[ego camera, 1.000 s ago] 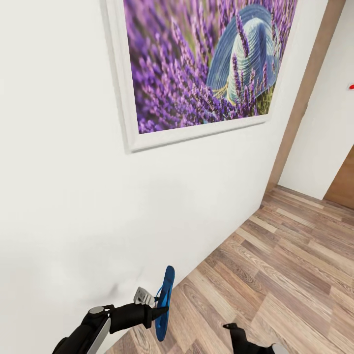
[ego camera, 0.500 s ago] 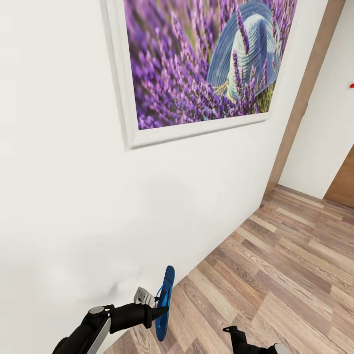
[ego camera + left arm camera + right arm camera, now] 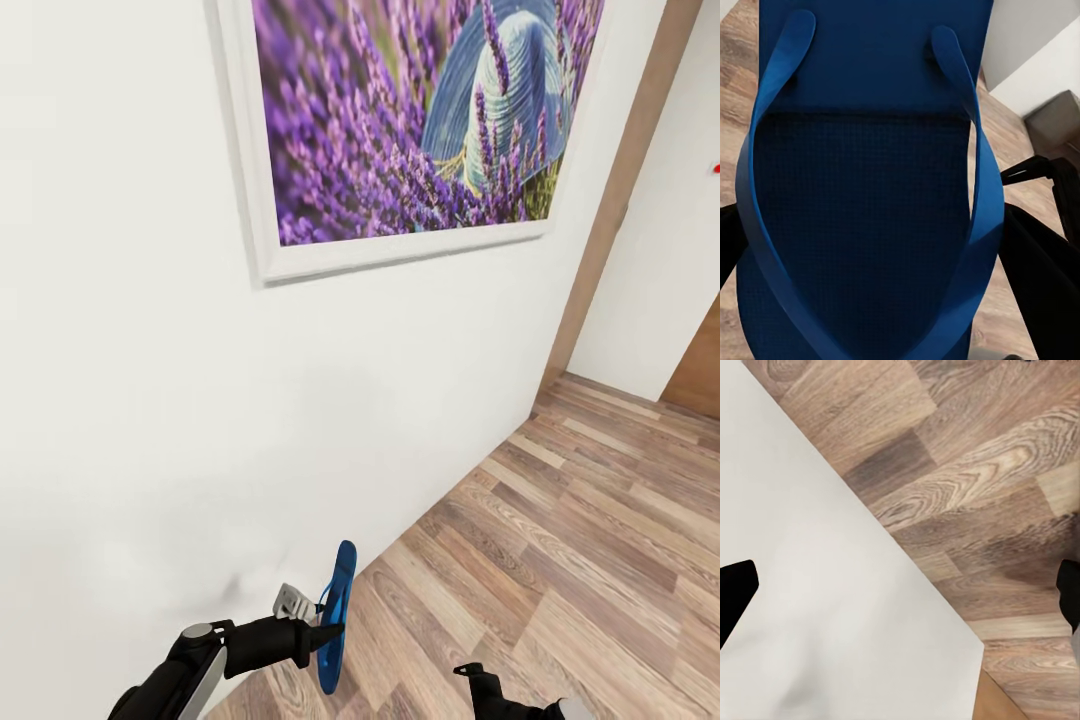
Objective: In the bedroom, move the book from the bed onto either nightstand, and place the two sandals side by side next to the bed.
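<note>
One blue sandal (image 3: 334,618) is in the grasp of the left gripper (image 3: 322,634), low in the head view, close to the white wall (image 3: 150,420). Sandal stands on edge, long axis near vertical, toe or heel end up (cannot tell which), its lower end below the gripper. Left arm (image 3: 210,655) comes in from the lower left, forearm roughly level, reaching toward the middle of the view; a grey bracket sits on top of the wrist. Jaws clamped on the sandal at about mid-length.

Left wrist view: sandal's blue sole (image 3: 862,225) right up against the camera, both blue straps (image 3: 979,195) curving together toward the toe post. Dark finger (image 3: 1039,285) visible at one side, plank floor (image 3: 1016,131) and a strip of white wall beyond.

Right gripper (image 3: 478,682) shows at the bottom edge of the head view, right of centre, dark fingertip pointing up and left over the floor; arm mostly cut off by the frame. Right wrist view: two dark fingertips (image 3: 736,592) at opposite edges of the picture, well apart, nothing between them. Under them the white wall meets the brown plank floor (image 3: 975,502).

Surroundings in the head view: framed picture of purple lavender and a blue hat (image 3: 410,120) on the wall, white frame. Tan wood panel (image 3: 615,200) further along to the right. Floor (image 3: 560,560) of brown planks.
</note>
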### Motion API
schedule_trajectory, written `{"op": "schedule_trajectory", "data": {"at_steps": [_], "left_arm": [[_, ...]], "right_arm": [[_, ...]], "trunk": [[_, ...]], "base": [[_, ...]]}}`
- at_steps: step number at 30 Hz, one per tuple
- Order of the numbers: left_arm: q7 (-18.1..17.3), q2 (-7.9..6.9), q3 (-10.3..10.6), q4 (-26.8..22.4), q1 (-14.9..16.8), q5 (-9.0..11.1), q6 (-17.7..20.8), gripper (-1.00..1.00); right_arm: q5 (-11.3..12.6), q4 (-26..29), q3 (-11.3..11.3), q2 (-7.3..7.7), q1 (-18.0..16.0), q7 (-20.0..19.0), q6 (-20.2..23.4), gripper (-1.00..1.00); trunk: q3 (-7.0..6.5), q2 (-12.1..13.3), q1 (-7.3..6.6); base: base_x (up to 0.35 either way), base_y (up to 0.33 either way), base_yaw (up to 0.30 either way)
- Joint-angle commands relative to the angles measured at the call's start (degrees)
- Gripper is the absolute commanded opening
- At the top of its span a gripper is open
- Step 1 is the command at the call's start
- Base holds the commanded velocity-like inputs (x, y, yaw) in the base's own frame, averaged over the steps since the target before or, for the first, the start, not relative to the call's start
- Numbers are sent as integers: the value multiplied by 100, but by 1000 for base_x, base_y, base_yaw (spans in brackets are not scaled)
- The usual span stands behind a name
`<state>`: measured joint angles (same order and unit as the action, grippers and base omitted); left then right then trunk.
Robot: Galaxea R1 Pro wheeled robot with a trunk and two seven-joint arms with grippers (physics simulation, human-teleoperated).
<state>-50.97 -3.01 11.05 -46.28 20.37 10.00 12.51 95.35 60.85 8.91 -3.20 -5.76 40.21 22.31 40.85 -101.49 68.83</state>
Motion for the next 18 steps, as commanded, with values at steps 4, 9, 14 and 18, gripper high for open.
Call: {"op": "schedule_trajectory", "data": {"at_steps": [4, 9, 14, 18], "left_arm": [[-1, -6, 20, -3, 2, 64, 59, -100], [-1, -5, 20, -3, 4, 64, 59, -100], [-1, -6, 20, -3, 4, 64, 59, -100], [-1, -6, 20, -3, 2, 64, 59, -100]], "right_arm": [[23, 6, 23, -6, -4, 33, 28, 100], [27, 7, 23, -5, -4, 38, 28, 100], [28, 7, 23, -5, -4, 36, 28, 100], [28, 6, 23, -6, -4, 36, 28, 100]], "trunk": [[78, -165, 88], [167, -365, 198], [257, -566, 308], [329, -726, 395]], "base": [[0, 0, 0], [0, 0, 0], [0, 0, 0], [0, 0, 0]]}}
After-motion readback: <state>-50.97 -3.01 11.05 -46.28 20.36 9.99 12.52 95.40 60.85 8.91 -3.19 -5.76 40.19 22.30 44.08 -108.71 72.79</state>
